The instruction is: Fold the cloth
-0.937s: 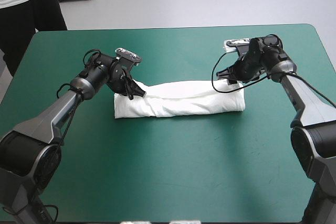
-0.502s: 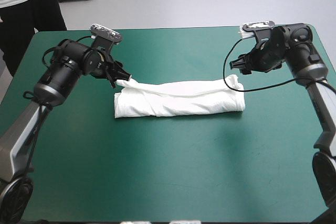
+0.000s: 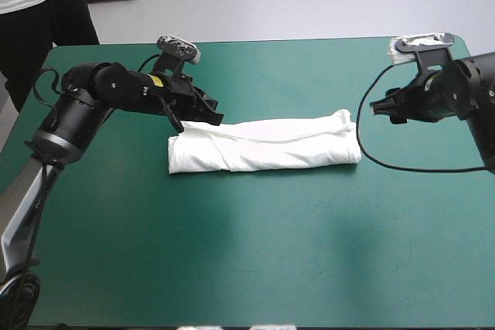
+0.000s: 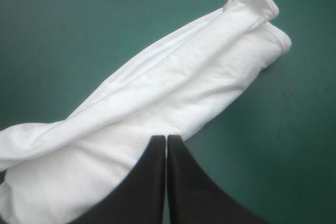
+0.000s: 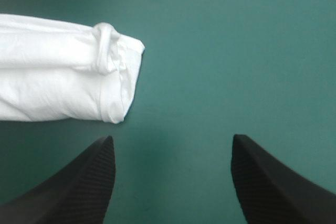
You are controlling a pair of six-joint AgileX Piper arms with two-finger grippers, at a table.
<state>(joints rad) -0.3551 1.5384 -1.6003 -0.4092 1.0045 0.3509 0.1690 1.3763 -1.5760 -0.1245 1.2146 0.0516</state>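
Across the middle of the table [image 3: 255, 268], a little toward its far edge, the T-shirt [image 3: 263, 144] lies as a long white band, its length running from left to right. Its sides look already turned in, with a rolled seam along the top layer. I judge the lengthwise folds done and the task at a pause between folds: what is left seems to be bringing one short end over onto the other.

At the band's left end, the left gripper [image 3: 210, 112] hangs over the far corner. Its black fingers meet in one pointed arch, pressed together, and no cloth shows between them. In its own wrist view the white band lies under and ahead of the fingertips, running away toward the far end. The tips do not touch the fabric.

Off the band's right end, the right gripper [image 3: 384, 107] stands clear of the cloth with its fingers spread wide. Its wrist view shows the rounded end of the band ahead and to one side, with bare teal-green cover [image 5: 236, 51] between the fingers.

The next move probably calls for the right fingers to pinch the right end's layers together, low enough to catch all of them. A loose layer could slip and undo the band.
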